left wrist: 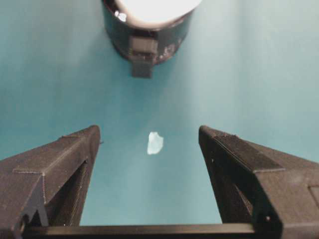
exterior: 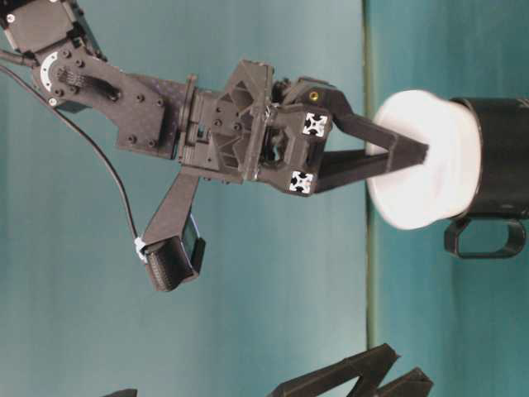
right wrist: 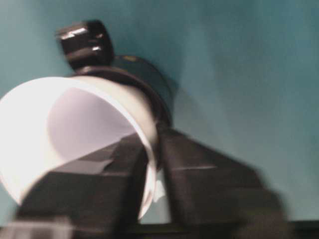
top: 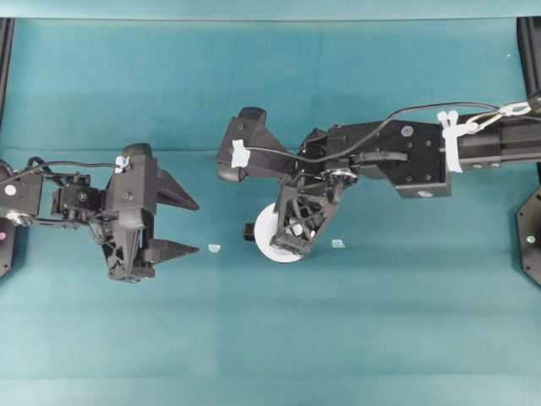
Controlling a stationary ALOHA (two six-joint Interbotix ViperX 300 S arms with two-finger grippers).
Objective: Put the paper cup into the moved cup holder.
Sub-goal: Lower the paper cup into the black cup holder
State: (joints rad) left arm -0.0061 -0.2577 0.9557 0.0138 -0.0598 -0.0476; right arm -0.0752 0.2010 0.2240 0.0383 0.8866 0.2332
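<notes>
Up close, the right gripper [right wrist: 152,164] has one finger [right wrist: 94,184] inside the cup [right wrist: 65,129] and the other outside, so the cup's thin paper wall runs between them. A narrow gap shows on either side of the wall in the right wrist view, which suggests the pinch is loosening; the picture is blurred, so I cannot tell for sure whether the fingers are parted or still gripping. A grip across the wall makes sense for a wide, tapered cup, which crushes easily if squeezed across its whole rim.

The white cup sits in the black holder [exterior: 500,157], base down inside it, with its wide rim and upper part showing above the holder's edge. From the table-level view it looks seated about as deep as its taper allows. The holder's small handle [top: 249,230] sticks out toward the left arm.

I judge the placing nearly done: what remains is for the fingers to let go fully and lift straight out, without dragging the light cup back up.

Further out, the left gripper [top: 173,224] waits well apart from the holder, fingers spread wide and empty, pointing toward it. A small pale scrap [left wrist: 155,143] lies on the teal table [top: 380,338] between those fingers.
</notes>
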